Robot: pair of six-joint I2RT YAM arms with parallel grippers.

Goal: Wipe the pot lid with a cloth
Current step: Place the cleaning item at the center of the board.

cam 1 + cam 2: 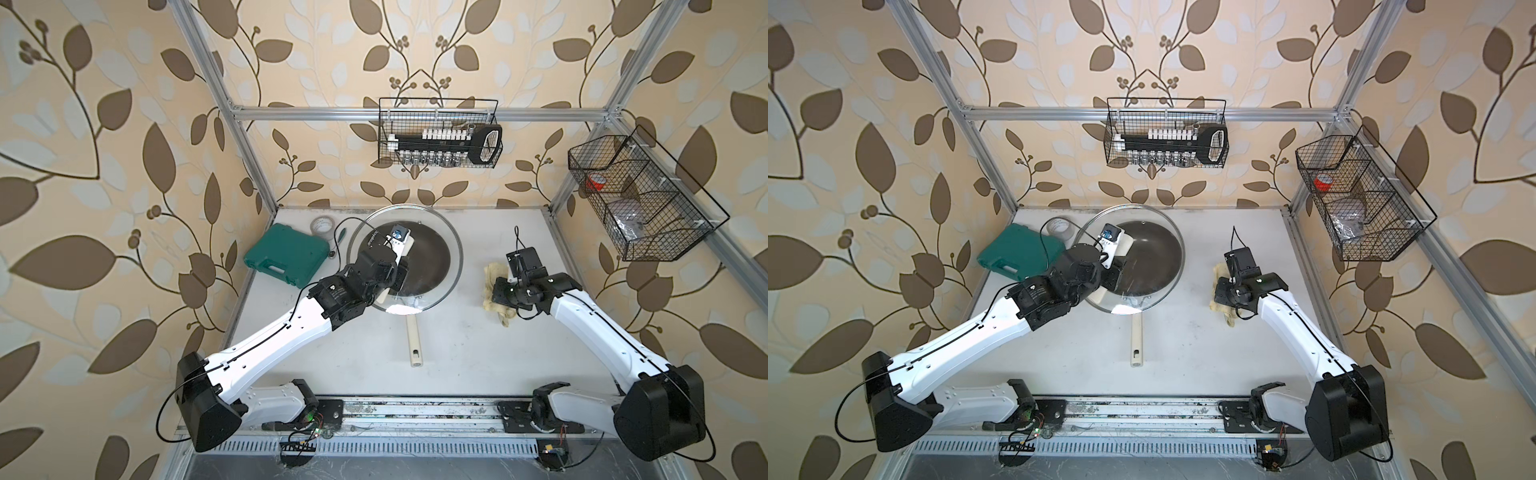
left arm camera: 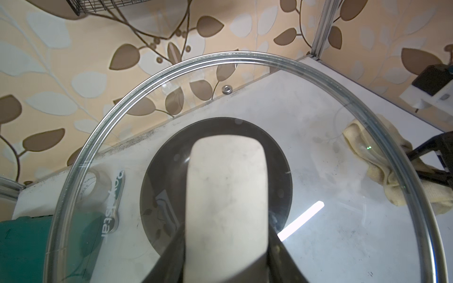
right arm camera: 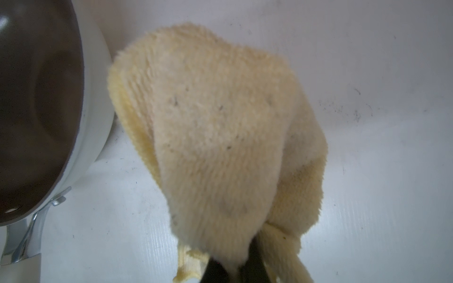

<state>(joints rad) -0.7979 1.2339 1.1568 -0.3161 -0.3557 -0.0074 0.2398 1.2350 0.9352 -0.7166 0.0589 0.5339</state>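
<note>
Pot lid (image 2: 226, 186) sat clamped by its cream handle between the left jaws, above the pan (image 3: 41, 98), while the right jaws pinched the cloth (image 3: 220, 122).

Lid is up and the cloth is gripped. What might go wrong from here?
1. The left pincer holds the glass lid only by its handle, over the frying pan; wiping pressure might twist it loose and drop it onto the pan.
2. The cloth hangs bunched from the right pincer, so the pincer itself may scrape the glass.
</note>
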